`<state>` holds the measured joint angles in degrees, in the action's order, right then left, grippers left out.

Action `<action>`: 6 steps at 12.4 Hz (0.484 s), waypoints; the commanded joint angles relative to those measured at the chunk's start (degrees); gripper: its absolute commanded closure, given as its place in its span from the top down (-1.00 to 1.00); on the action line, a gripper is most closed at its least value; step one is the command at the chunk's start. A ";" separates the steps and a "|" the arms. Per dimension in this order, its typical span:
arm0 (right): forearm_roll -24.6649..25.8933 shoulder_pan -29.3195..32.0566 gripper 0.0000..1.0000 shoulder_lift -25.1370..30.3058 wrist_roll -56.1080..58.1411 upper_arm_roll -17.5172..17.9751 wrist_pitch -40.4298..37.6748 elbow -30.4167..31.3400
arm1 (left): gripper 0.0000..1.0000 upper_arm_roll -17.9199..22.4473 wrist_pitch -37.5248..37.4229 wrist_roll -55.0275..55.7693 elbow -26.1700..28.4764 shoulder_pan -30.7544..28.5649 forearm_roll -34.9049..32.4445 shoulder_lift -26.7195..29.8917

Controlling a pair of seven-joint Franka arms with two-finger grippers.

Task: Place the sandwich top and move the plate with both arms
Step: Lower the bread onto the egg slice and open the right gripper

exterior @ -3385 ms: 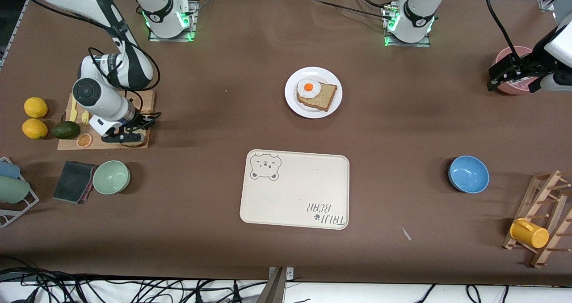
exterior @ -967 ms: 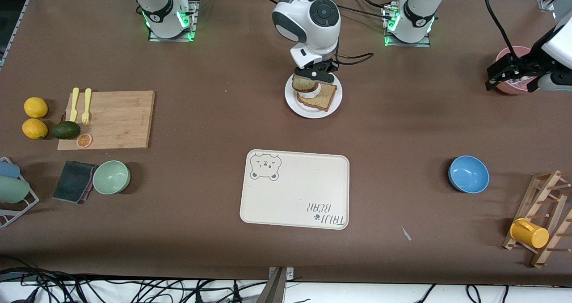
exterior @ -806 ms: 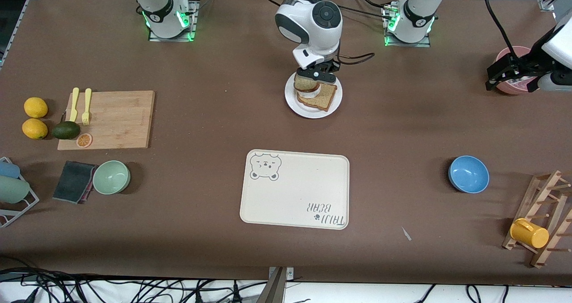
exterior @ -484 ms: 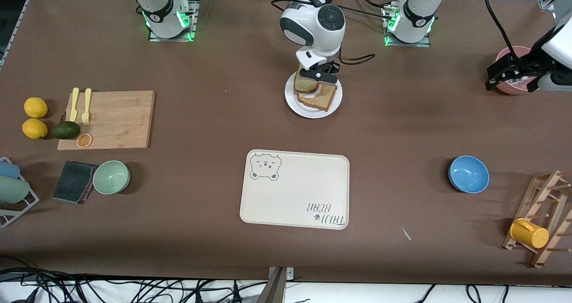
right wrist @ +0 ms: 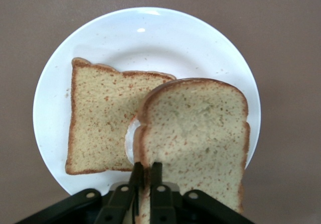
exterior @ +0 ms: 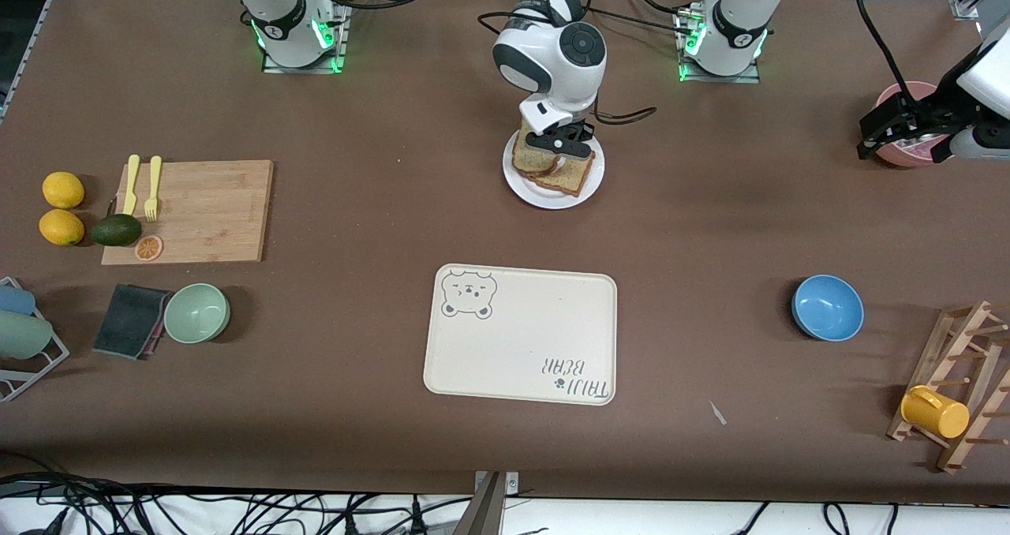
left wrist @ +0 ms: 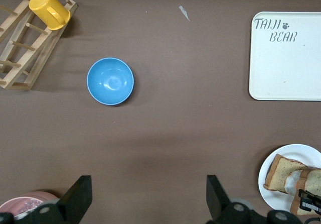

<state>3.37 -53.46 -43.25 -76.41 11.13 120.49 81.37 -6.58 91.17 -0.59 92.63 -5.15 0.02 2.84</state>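
Note:
The white plate (exterior: 552, 197) (right wrist: 150, 33) lies in the middle of the table, nearer the robot bases than the tray. On it rests a brown bread slice (exterior: 578, 177) (right wrist: 100, 118) with a bit of egg white (right wrist: 131, 139) showing. The sandwich top (exterior: 532, 160) (right wrist: 200, 128) lies partly over that slice and the egg. My right gripper (exterior: 562, 142) (right wrist: 146, 171) is shut on its crust edge, just above the plate. My left gripper (exterior: 872, 142) (left wrist: 148, 184) waits open with nothing in it, over the pink bowl (exterior: 907, 97) at the left arm's end of the table.
The cream bear tray (exterior: 521, 334) lies nearer the front camera than the plate. A blue bowl (exterior: 827, 308) and a wooden rack with a yellow cup (exterior: 935, 413) are toward the left arm's end. A cutting board (exterior: 205, 211) and a green bowl (exterior: 196, 312) are toward the right arm's end.
My right gripper has come over the plate and the sandwich top has settled flatter, now hiding the egg. The left arm has not moved.

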 commanded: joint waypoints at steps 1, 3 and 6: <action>0.68 0.11 0.26 0.01 -1.20 -0.14 0.44 0.01 | 1.00 -0.10 -1.26 0.15 -2.63 0.32 -0.02 -1.52; 0.32 1.07 0.48 0.36 -0.67 -0.50 -0.17 -0.51 | 1.00 -0.01 -1.26 -0.37 -2.72 0.05 -0.02 -1.61; -0.12 3.88 0.49 0.71 0.03 -0.67 -4.54 -4.80 | 1.00 -0.10 -1.35 -0.11 -2.63 0.23 -0.02 -1.61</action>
<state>3.36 -51.31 -43.05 -76.56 10.18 119.92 79.98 -6.68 91.17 -0.59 92.20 -5.15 0.02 2.33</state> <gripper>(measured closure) 0.256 0.000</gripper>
